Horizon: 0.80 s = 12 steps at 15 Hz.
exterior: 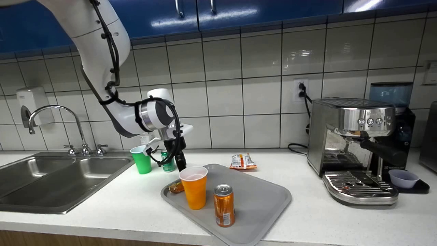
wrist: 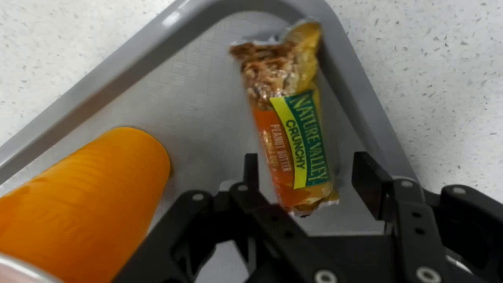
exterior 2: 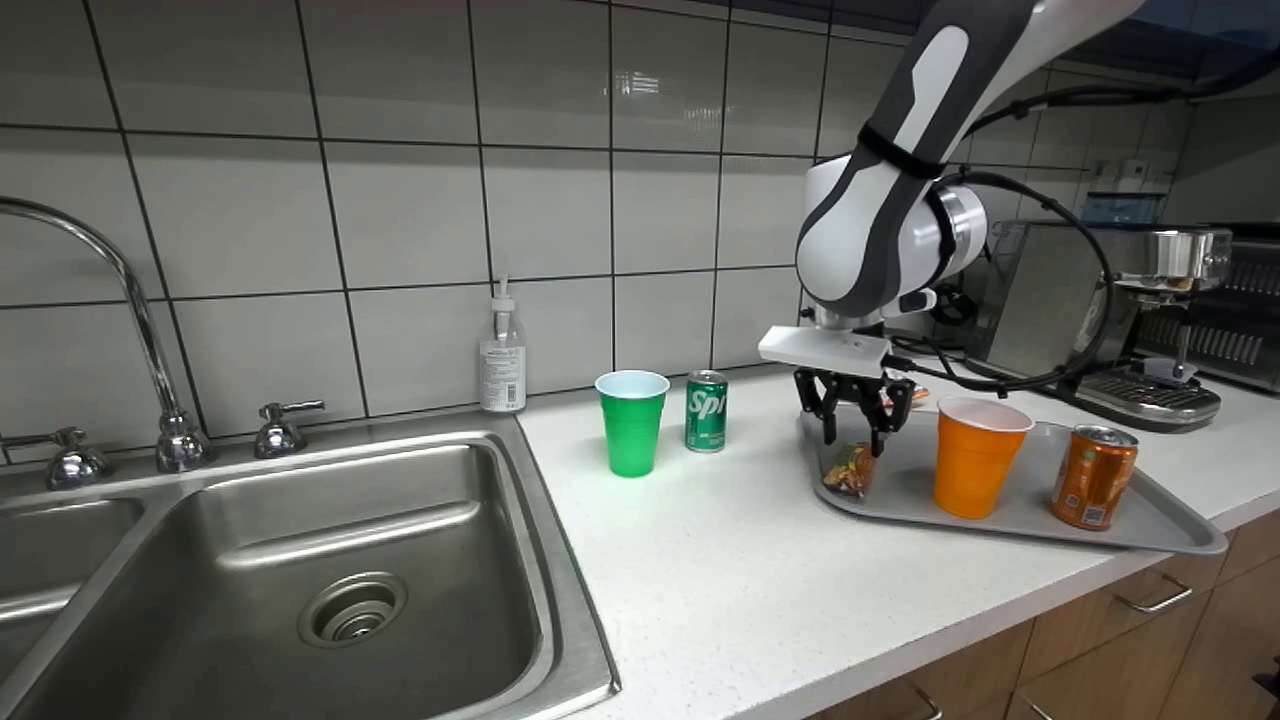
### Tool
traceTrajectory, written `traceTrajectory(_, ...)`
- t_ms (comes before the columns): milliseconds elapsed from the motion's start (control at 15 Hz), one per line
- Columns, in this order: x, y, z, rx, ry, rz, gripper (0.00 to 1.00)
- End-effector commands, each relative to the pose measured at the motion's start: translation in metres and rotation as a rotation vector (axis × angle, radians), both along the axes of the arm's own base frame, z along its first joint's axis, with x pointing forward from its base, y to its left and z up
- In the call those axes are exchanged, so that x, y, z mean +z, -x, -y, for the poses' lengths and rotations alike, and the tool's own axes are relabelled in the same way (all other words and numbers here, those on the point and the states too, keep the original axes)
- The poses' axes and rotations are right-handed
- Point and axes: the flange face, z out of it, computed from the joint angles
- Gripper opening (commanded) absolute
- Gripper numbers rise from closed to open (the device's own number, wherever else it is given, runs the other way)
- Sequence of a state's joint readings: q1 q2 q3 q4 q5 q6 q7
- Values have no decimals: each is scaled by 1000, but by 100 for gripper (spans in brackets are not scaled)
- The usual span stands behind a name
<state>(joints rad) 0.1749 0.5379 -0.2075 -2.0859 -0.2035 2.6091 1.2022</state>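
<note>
altogether on one tray (exterior: 252,194): one granola bar (wrist: 290,122), one cup (exterior: 194,188), one can (exterior: 224,205)

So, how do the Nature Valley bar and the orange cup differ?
The Nature Valley Crunchy bar is lying down; the orange cup stands upright. The bar is multicoloured and printed; the cup is plain orange outside. In the wrist view, the bar shows between the fingers of the open gripper, the cup outside. Both share the gray tray.

Blue cabs (exterior: 273,13) abv tiled wall (exterior: 225,99)
</note>
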Motion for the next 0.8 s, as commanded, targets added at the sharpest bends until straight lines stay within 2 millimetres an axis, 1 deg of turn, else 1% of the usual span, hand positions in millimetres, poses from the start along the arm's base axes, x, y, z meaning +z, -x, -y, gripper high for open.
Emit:
traceTrajectory(0,6,-5,3,22,0,10,95)
traceTrajectory(67,7,-4,3,22,-1,11,100)
traceTrajectory(733,21,-5,5,13,-13,56,100)
